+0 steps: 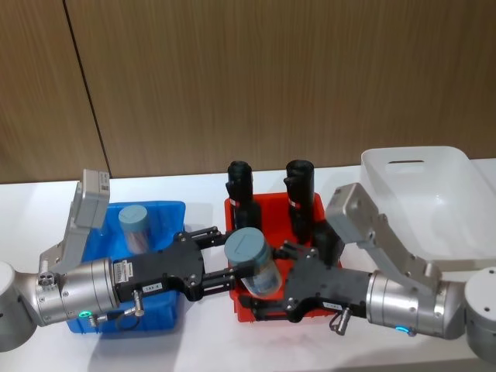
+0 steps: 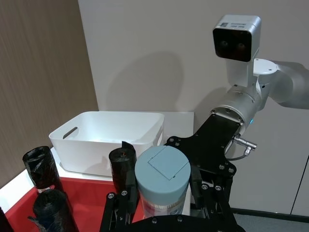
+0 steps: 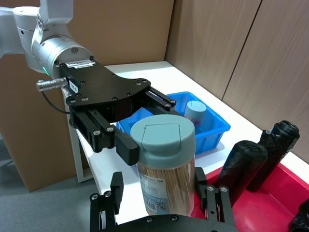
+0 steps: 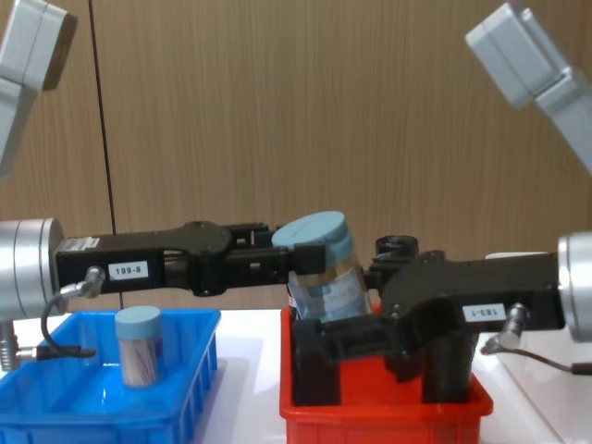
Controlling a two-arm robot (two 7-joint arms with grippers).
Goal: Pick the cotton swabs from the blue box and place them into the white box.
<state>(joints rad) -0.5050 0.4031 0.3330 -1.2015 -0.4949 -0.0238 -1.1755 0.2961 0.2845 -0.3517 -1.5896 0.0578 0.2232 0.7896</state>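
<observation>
Midair, the left claw pinches 1 swab jar (image 1: 252,260).

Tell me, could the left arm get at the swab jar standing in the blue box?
Probably, though not at once: the left gripper is at the raised jar over the red bin. The other jar stands alone in the blue box, uncovered.
</observation>
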